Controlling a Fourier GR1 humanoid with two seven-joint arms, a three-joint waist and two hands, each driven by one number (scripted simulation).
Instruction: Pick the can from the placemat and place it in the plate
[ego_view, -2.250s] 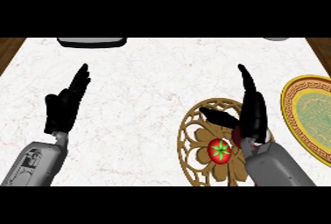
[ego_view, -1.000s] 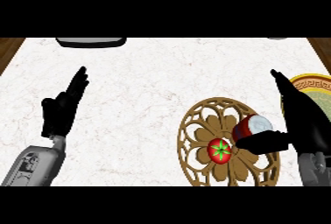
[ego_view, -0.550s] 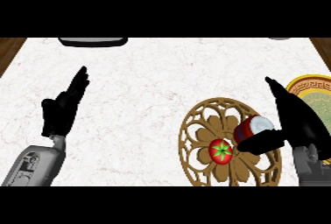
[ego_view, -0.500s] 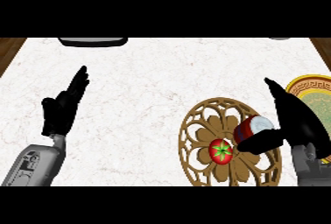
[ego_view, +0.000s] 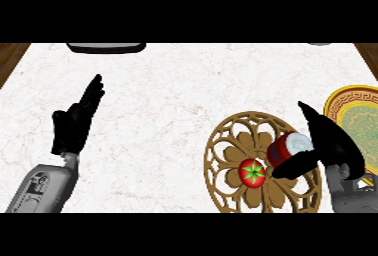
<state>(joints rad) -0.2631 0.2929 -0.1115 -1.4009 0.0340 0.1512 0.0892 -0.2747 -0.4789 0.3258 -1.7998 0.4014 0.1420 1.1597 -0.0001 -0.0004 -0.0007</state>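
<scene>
A white marble counter (ego_view: 184, 100) with faint grey veins fills the view under even light. Brown wood (ego_view: 13, 55) shows past its far corners. A dark-rimmed light grey tray (ego_view: 105, 47) sits at the far edge, cut off at the top.

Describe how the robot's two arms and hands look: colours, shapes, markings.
Both arms match. The left hand is matte black with slim tapering fingers and a thumb, on a narrow wrist that joins a bulky light-grey left forearm with darker panel lines and small recesses. The right hand is the same black; its grey right forearm shows only partly at the lower edge. No cables or sleeves are visible.
</scene>
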